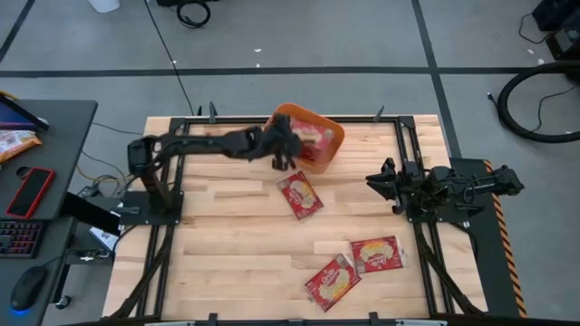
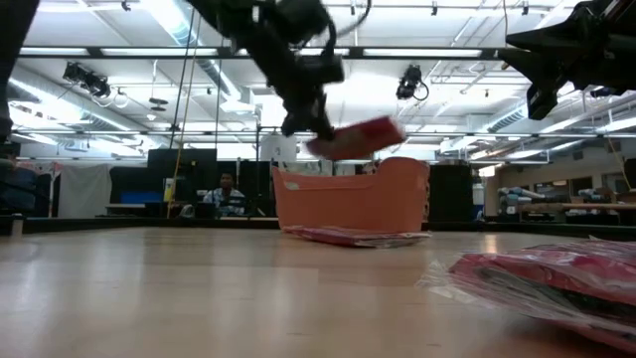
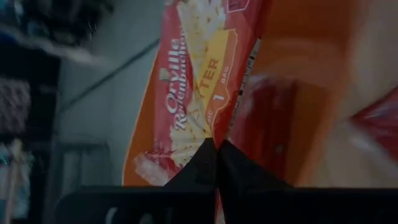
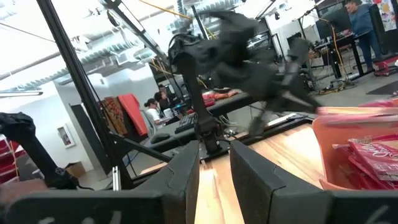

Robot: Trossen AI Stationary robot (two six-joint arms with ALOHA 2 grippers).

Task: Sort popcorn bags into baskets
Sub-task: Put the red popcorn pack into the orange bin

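My left gripper (image 1: 283, 154) is shut on a red popcorn bag (image 2: 358, 137) and hovers over the left rim of the orange basket (image 1: 333, 138). The basket stands at the table's far edge, with more red bags (image 4: 373, 158) lying inside it. One bag (image 1: 299, 195) lies flat on the table just in front of the basket. Two bags (image 1: 376, 254) (image 1: 333, 281) lie flat near the near right edge. My right gripper (image 1: 373, 179) waits open above the table's right side, touching nothing. My left gripper pinches the popcorn bag between its two shut fingers at one edge (image 3: 208, 134). The bag stretches away from the fingertips (image 3: 205, 155). The fingers slant down from the table's left side. The bag is lifted clear and nearly level, just above the basket's rim (image 2: 397, 164).
Bare wood lies across the table's left half and middle (image 1: 227, 235). Black frame rails (image 1: 154, 263) run along both sides. A side desk (image 1: 54, 127) with a keyboard, mouse and phone stands left of the table. People sit in the room beyond the far edge.
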